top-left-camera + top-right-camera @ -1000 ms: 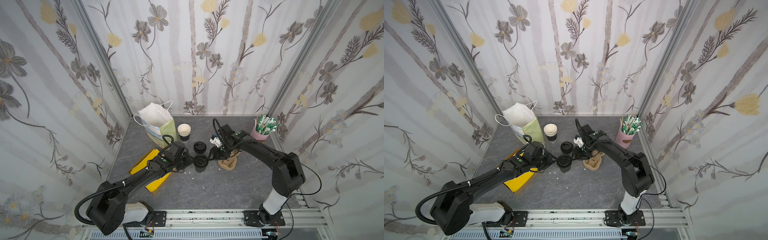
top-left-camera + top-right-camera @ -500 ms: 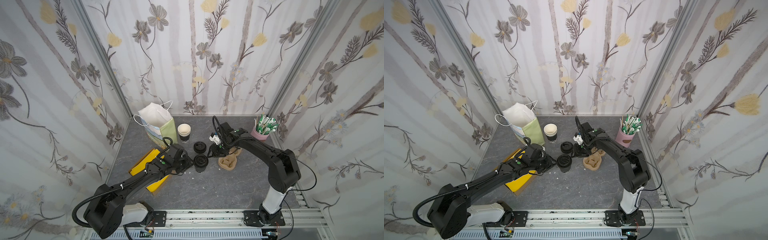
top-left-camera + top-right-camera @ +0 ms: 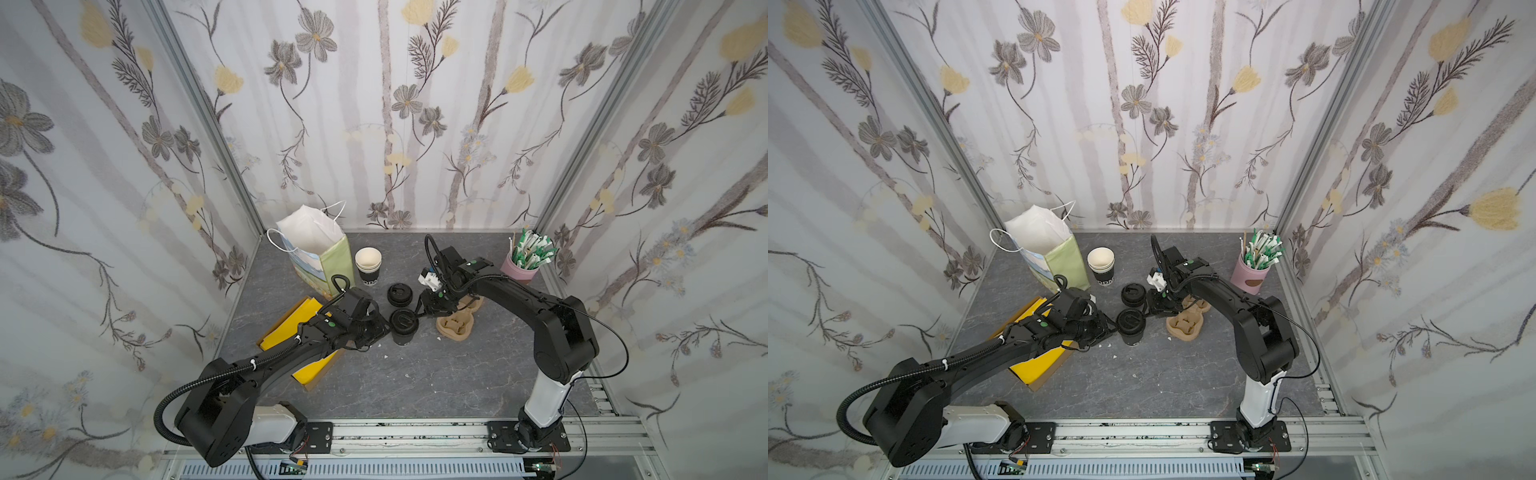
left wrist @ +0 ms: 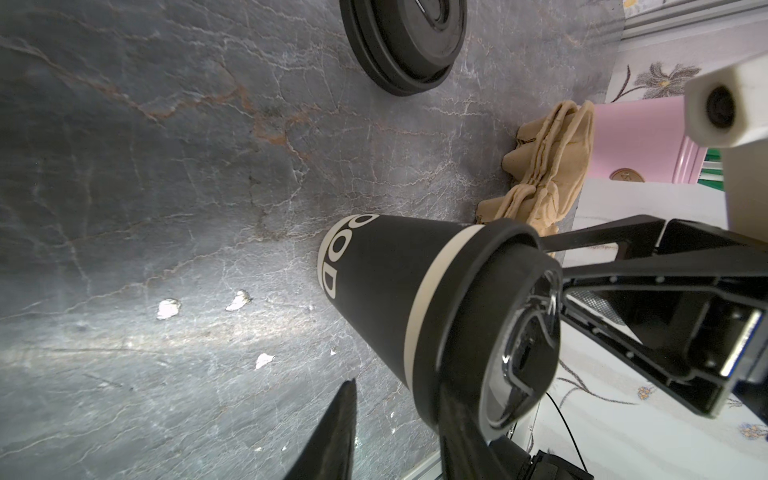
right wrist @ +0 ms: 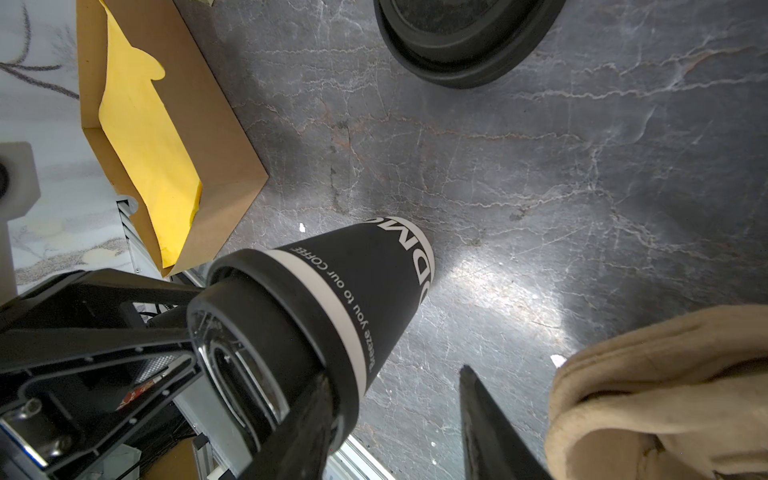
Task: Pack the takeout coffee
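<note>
1. The takeout cup [image 3: 402, 338] is standing upright near the middle of the grey stone-look table [image 3: 436, 382]. It is wearing its black domed sip lid [image 3: 404, 322], and a pale band is showing just under the lid's rim.
2. The left gripper [image 3: 383, 329] is reaching in at the lid from the left, its jaws standing partly apart and clasping nothing. In the left wrist view one finger [image 4: 457, 440] is lying against the lid's edge, while the other is hanging clear of the cup.
3. The right gripper [image 3: 420, 312] is meeting the lid from the opposite side, also partly spread and empty. One finger [image 5: 299, 428] is touching the rim and its partner is standing apart.
4. A spare lid [image 3: 400, 294] is lying just behind the cup, and pulp cup carriers [image 3: 455, 326] are sitting just to its right.
5. A stack of lidless cups [image 3: 368, 266] and a paper bag [image 3: 316, 245] are standing farther back.
</note>
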You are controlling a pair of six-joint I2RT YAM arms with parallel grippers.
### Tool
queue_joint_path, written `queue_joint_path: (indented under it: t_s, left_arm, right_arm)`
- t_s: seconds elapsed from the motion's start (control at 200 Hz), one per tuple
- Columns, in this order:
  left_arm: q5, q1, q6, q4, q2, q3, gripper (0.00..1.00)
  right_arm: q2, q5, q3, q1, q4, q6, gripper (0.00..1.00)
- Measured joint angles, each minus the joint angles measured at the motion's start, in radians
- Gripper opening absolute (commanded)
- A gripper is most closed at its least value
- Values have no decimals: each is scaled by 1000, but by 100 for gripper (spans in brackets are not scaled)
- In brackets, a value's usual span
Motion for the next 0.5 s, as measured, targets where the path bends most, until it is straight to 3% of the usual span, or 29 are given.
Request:
queue_joint_path:
  t_s: [0.5]
  left_arm:
    - [-29,0,0,1,-12,-2,34]
  right_arm:
    - [-3,-20,-28,-3,22,-5,48]
